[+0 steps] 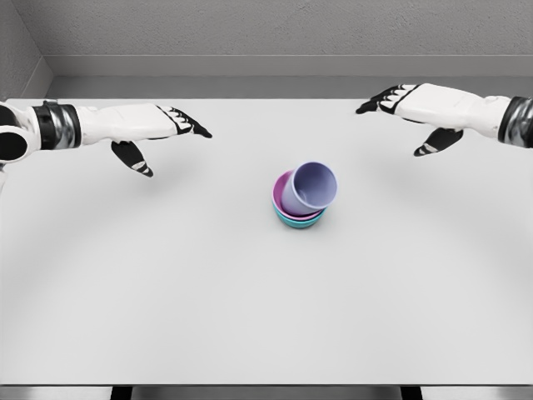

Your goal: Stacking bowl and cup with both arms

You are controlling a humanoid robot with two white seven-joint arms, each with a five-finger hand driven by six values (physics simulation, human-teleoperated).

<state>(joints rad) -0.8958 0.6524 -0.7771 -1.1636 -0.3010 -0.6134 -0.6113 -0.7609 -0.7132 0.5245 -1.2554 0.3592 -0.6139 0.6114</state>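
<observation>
Near the table's middle a lavender cup [311, 187] lies tilted inside a magenta bowl [281, 194], which is nested in a teal bowl [297, 222]. The cup's mouth faces right and toward me. My left hand [162, 137] hovers at the far left with its fingers spread, holding nothing and well apart from the stack. My right hand [404, 112] hovers at the far right, fingers also spread and holding nothing, equally distant from the stack.
The white table [166, 292] ends at a dark front edge near the bottom of the view. A grey wall [266, 33] runs behind the table's far edge.
</observation>
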